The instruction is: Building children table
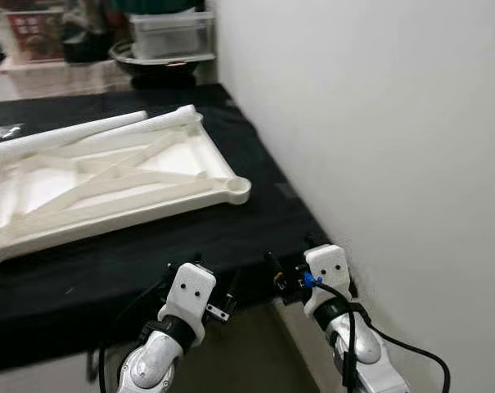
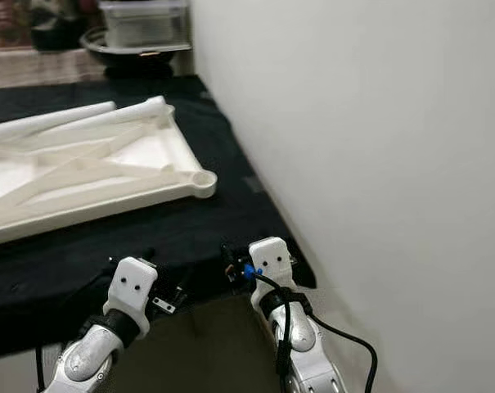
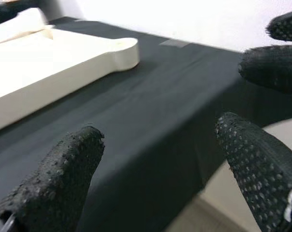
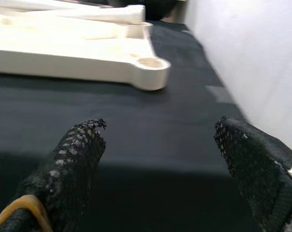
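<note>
Early stage: white tabletop frame (image 1: pixel 108 176) lies upside down mid-surface on the black-clothed bench (image 1: pixel 255 221), two loose legs (image 1: pixel 59 135) along its far edge, unfitted. Left gripper (image 1: pixel 218 295) and right gripper (image 1: pixel 281 274) hover at the near edge, jaws spread, empty.

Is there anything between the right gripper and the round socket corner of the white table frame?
No. Only bare black cloth lies between the open right gripper and the frame's socket corner, seen in the right wrist view.
</note>
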Motion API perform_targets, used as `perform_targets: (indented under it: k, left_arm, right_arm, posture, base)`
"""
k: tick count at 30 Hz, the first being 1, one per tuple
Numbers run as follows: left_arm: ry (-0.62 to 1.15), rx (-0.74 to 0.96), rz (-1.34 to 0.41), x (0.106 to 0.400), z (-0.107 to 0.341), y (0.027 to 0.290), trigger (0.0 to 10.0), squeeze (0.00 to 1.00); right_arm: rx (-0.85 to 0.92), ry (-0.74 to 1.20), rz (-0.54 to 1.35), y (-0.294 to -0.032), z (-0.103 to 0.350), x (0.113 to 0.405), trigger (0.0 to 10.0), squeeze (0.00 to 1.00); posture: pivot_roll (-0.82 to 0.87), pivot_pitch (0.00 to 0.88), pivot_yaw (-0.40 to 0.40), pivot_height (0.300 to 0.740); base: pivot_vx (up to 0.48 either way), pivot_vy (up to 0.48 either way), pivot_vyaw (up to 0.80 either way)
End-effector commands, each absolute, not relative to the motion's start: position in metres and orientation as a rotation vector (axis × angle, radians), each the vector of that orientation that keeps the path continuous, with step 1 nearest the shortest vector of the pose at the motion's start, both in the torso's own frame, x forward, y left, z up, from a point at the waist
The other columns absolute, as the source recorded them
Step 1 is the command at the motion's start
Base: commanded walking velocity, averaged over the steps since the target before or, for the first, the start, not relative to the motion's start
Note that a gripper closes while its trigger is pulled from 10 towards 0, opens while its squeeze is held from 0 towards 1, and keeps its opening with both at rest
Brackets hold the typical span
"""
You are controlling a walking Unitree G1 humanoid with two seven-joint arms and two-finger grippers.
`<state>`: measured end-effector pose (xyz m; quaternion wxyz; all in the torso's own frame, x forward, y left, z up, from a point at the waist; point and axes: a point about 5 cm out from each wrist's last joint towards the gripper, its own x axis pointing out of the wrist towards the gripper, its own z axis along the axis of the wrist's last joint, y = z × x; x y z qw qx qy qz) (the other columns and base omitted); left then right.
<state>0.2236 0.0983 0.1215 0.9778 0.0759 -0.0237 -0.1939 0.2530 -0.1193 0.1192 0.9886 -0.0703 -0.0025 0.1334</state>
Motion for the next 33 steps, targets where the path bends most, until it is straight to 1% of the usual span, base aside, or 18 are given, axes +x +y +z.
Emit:
perform_targets:
  k: [1, 17, 27, 33]
  left_arm:
    - [-0.033, 0.152, -0.392, 0.2224, 0.1170, 0.0981, 10.0, 0.00]
    - [-0.038, 0.159, -0.389, 0.2233, 0.1177, 0.0985, 10.0, 0.00]
    - [-0.035, 0.156, -0.394, 0.2244, 0.1180, 0.0973, 10.0, 0.00]
    - [-0.036, 0.160, -0.396, 0.2242, 0.1184, 0.0965, 10.0, 0.00]
  right_arm:
    - [-0.149, 0.019, 0.257, -0.1227, 0.1140, 0.2524, 10.0, 0.00]
    - [-0.146, 0.030, 0.247, -0.1231, 0.1135, 0.2538, 10.0, 0.00]
    - [-0.153, 0.039, 0.238, -0.1247, 0.1130, 0.2541, 10.0, 0.00]
    - [-0.133, 0.041, 0.240, -0.1252, 0.1130, 0.2547, 10.0, 0.00]
  posture:
    - [0.04, 0.021, -0.039, 0.740]
    - [0.04, 0.036, -0.038, 0.740]
    - [0.03, 0.038, -0.035, 0.740]
    - [0.02, 0.044, -0.033, 0.740]
  base:
    - [-0.480, 0.000, 0.00]
    - [-0.480, 0.000, 0.00]
    - [-0.024, 0.000, 0.00]
    - [0.000, 0.000, -0.79]
